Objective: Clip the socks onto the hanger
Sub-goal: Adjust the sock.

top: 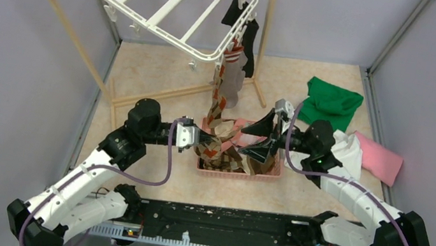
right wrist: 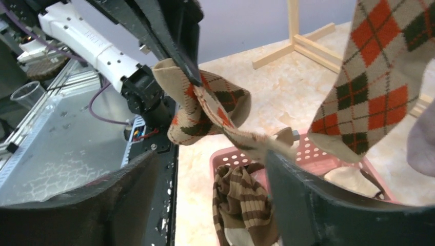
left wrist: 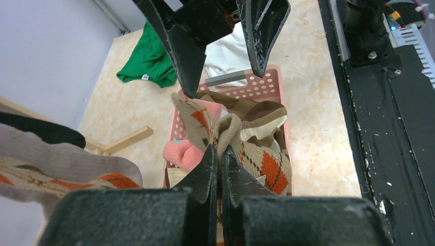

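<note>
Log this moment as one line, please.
left end effector: shut on argyle sock | right end effector: open, near sock | pink basket: below | hanger: socks clipped

Large white plastic rectangular hanger [top: 152, 22] with rounded corners and crossbars hangs tilted, small clips dangling round its edge; at its right corner two black socks [top: 236, 11], a grey sock with striped cuff [top: 234, 64] and a brown argyle sock [top: 218, 100] hang clipped; a second brown argyle sock with orange diamonds [right wrist: 205, 110] is pinched in the left gripper [left wrist: 219, 154], lifted above a brown striped sock [right wrist: 241, 200] and a pink sock [left wrist: 182, 151] heaped in the pink basket [left wrist: 256, 84].
</note>
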Controlling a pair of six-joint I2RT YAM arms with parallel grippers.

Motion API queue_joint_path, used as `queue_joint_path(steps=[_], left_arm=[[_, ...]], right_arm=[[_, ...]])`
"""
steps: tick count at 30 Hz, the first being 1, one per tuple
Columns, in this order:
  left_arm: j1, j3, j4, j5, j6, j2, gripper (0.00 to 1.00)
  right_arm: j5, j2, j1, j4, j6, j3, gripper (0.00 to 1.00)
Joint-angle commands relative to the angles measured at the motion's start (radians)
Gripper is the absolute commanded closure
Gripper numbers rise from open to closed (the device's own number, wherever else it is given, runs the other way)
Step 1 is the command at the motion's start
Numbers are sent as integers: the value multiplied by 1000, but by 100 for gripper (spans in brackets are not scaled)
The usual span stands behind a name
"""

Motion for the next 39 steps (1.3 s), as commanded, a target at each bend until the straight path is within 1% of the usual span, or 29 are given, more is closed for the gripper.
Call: queue_joint_path(steps=[1, 2, 5, 8, 9, 12, 17, 20, 23, 25, 28, 30, 31, 32, 37, 39], left_arm=[[-2, 60, 8, 119, 117, 19, 100], [-2, 65, 6, 124, 118, 19, 100], [-2, 80, -4, 134, 118, 9, 100], [-3, 76, 3, 153, 98, -3, 100], [-2, 71, 13, 159, 87, -8, 100], [-3, 52, 46, 164, 54, -29, 100], [-3, 21, 85, 151, 11, -79, 100], [-2, -1, 116, 148, -21, -102, 100], [-2, -33, 161, 149, -57, -119, 100], [-3, -54, 199, 146, -80, -129, 100], [-2, -80, 247, 141, -109, -147, 100], [-3, -91, 269, 141, -126, -155, 100], [-2, -98, 278, 141, -132, -159, 100], [-3, -103, 286, 138, -140, -163, 100], [-3, -146, 315, 114, -167, -189, 100], [-2, -165, 319, 97, -173, -198, 100]], right_arm=[[-74, -1, 33, 43, -170, 36, 8], [-80, -1, 34, 20, -243, 43, 2], [-80, 4, 33, -124, -436, 88, 2], [-97, 8, 32, -233, -576, 113, 2], [-89, 11, 31, -250, -591, 116, 2], [-50, 20, 31, -267, -592, 123, 2], [-9, 26, 30, -214, -508, 121, 2], [-22, 29, 31, -186, -478, 120, 3], [-74, 31, 33, -95, -408, 110, 8], [-95, 31, 41, -9, -358, 99, 14], [-114, 36, 57, 31, -325, 100, 27], [-135, 42, 59, 21, -331, 107, 44], [-145, 44, 58, 6, -339, 110, 52], [-153, 44, 58, -21, -367, 118, 64], [-193, 44, 59, -189, -495, 168, 100], [-190, 46, 59, -274, -546, 202, 100]])
